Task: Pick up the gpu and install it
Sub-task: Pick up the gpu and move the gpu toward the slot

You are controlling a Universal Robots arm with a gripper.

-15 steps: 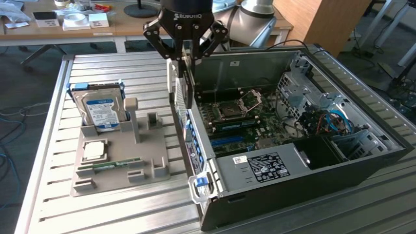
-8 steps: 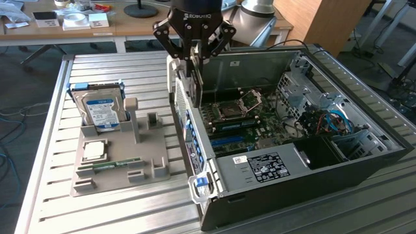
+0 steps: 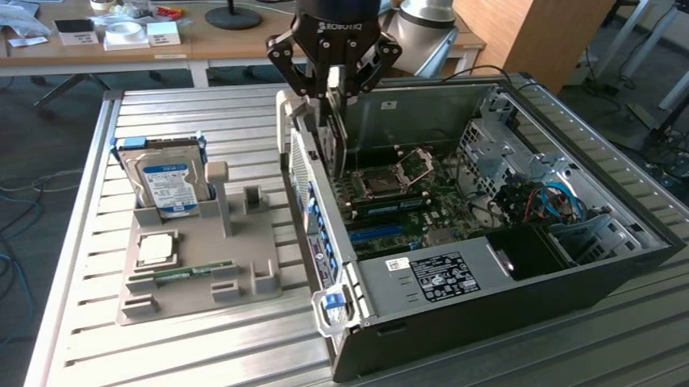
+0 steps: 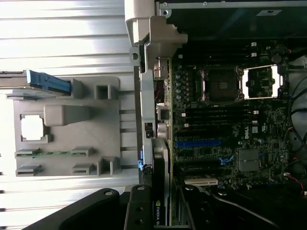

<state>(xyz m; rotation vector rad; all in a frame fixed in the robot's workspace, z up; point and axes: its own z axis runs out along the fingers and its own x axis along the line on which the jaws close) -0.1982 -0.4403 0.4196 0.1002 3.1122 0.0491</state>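
Black and thin, seen edge-on: held the gpu upright, pinched firmly by its upper edge in the gripper. Hung it just inside the open computer case, close beside the rear panel and over the motherboard, apparently not yet seated. Could not tell which slot lay beneath it, the blue expansion slot or a neighbour. Saw the grey holder out on the table, hard drive standing in it and memory stick lying flat, well apart from the card. Judged the pick-up done and the install in hand. Called, seemingly, for the card's lower edge kept square over its slot, the bracket lined with the rear opening, and a straight, even press.
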